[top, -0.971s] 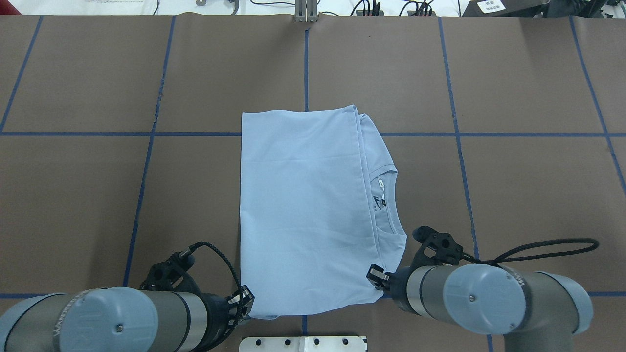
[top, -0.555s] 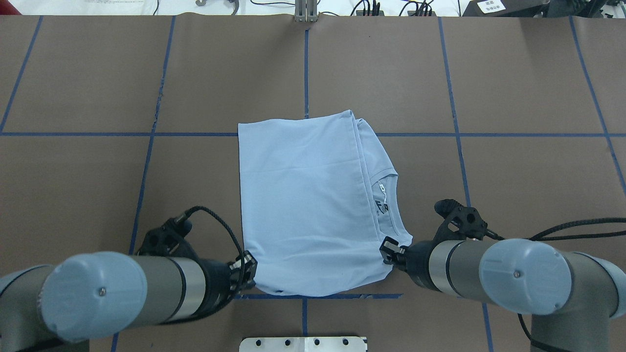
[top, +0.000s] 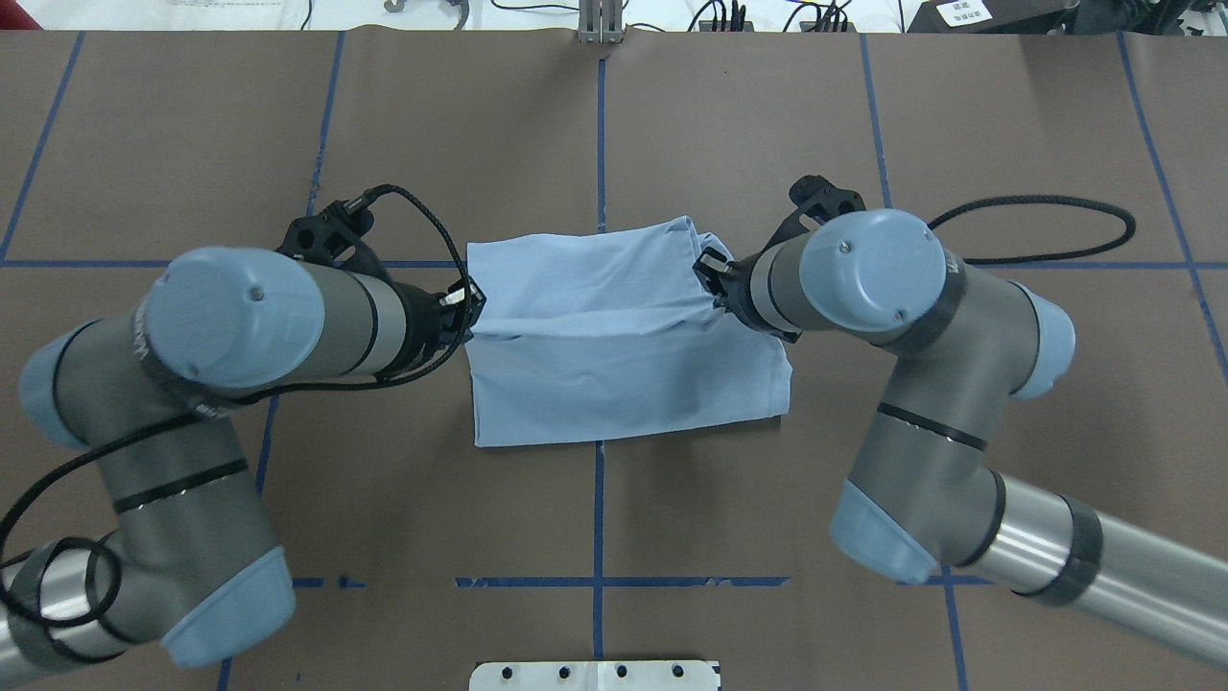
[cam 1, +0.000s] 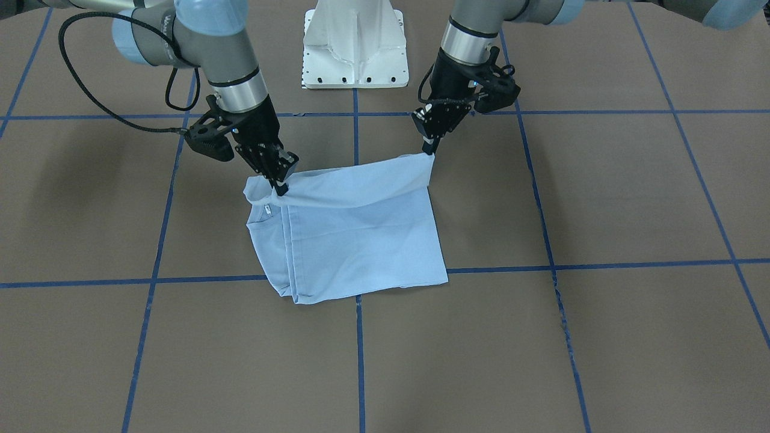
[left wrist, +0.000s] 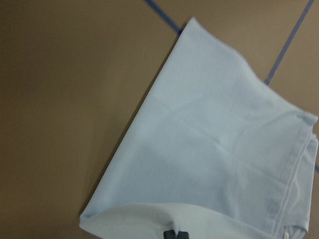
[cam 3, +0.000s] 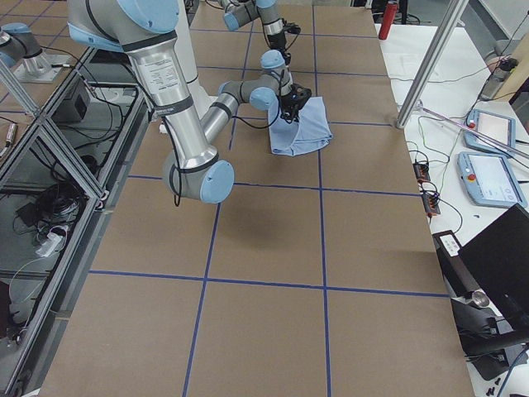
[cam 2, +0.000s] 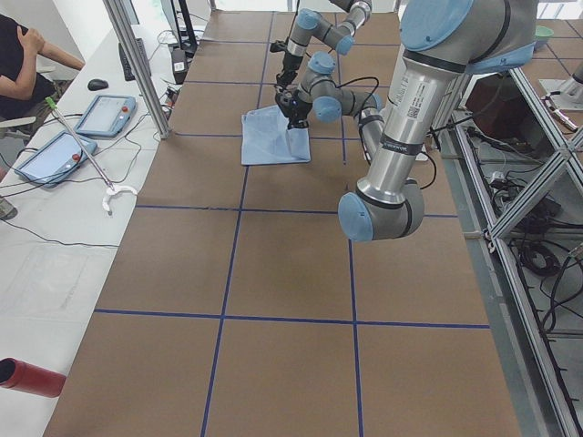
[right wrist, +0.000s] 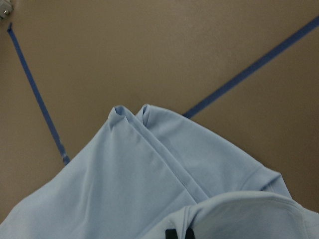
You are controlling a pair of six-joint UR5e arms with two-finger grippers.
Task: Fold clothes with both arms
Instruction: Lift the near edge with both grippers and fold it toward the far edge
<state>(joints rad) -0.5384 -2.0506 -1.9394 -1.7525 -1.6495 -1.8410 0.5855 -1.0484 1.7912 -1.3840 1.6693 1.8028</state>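
Observation:
The light blue T-shirt [top: 624, 374] lies folded at the table's middle, its near edge raised and carried over its far part. My left gripper [top: 470, 309] is shut on the raised edge's left corner. My right gripper [top: 708, 272] is shut on the right corner by the collar. In the front view the left gripper [cam 1: 428, 148] and the right gripper [cam 1: 280, 184] hold the edge stretched between them above the shirt [cam 1: 361, 246]. Cloth partly fills the left wrist view [left wrist: 214, 149] and the right wrist view [right wrist: 139, 184]. The chest graphic is hidden.
The white pedestal base [cam 1: 355, 48] stands at the robot's side of the table. Blue tape lines [top: 599, 115] grid the brown table. A black cable [top: 1046, 230] loops behind the right arm. An operator and tablets [cam 2: 55, 150] sit beyond the far edge.
Both grippers have moved away from the robot, lifting the shirt's near edge and carrying it over the shirt toward the far edge. The collar label is now covered in the overhead view.

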